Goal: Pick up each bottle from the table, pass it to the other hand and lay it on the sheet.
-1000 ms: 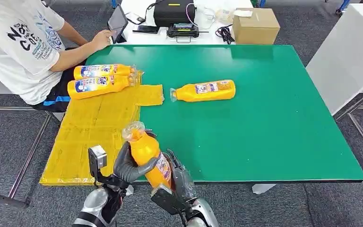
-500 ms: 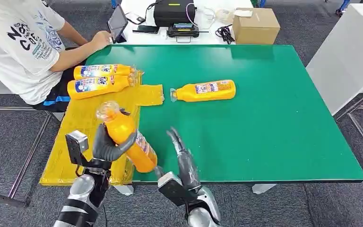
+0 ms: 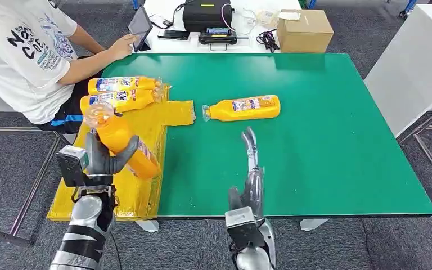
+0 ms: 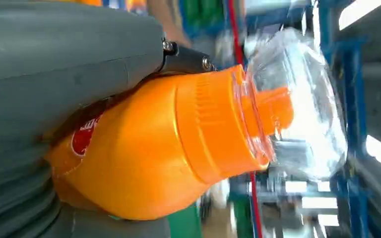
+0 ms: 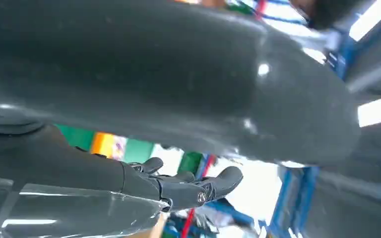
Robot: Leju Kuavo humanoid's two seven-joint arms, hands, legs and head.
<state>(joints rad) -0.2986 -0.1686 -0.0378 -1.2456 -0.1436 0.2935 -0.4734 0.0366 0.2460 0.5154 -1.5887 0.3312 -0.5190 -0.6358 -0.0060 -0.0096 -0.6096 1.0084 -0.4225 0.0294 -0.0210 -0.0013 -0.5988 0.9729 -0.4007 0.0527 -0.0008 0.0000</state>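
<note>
The left hand gripped an orange bottle around its body and held it tilted above the near-left part of the yellow sheet, its clear-wrapped cap end pointing up and away. In the left wrist view the same orange bottle sat clamped under the grey thumb, with clear film over its orange cap.

The right hand was empty, fingers stretched out straight and apart, reaching forward over the near middle of the green table. The right wrist view showed its dark fingers extended and holding nothing.

Two more orange bottles lay side by side on the far end of the sheet, caps pointing right. A fourth orange bottle lay on its side on the bare table, just right of the sheet, cap to the left.

A person in a white printed T-shirt sat at the far left corner, one hand at a tablet. Beyond the table stood a cardboard box and a black case.
</note>
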